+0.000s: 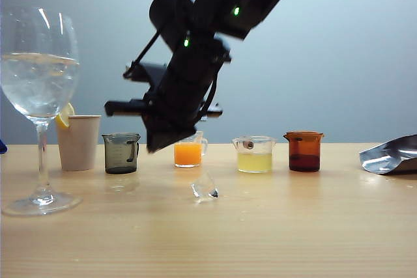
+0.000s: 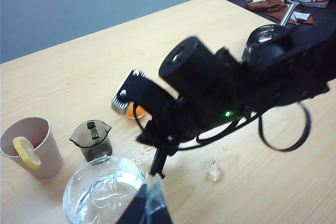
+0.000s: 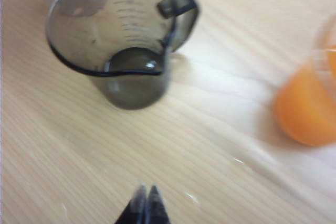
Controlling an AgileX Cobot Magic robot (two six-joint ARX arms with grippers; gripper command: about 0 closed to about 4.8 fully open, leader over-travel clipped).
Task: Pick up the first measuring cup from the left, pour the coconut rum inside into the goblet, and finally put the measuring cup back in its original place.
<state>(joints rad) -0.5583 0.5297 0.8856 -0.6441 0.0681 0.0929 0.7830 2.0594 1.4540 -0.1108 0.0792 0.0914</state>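
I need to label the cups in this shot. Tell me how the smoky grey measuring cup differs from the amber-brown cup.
The measuring cup is smoky dark grey and see-through; the amber-brown cup is orange-brown. The measuring cup stands first in the row, beside the paper cup; the amber-brown cup stands last, near the metal scoop. The measuring cup looks empty; the amber-brown cup holds dark liquid. Both are small, upright and ungripped; the right gripper is shut.

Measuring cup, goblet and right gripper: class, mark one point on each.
measuring cup (image 3: 131, 85), right wrist view, front wall.
goblet (image 1: 39, 83), exterior view, bowl.
right gripper (image 3: 146, 198), right wrist view, shut fingertips, apart from the cup.
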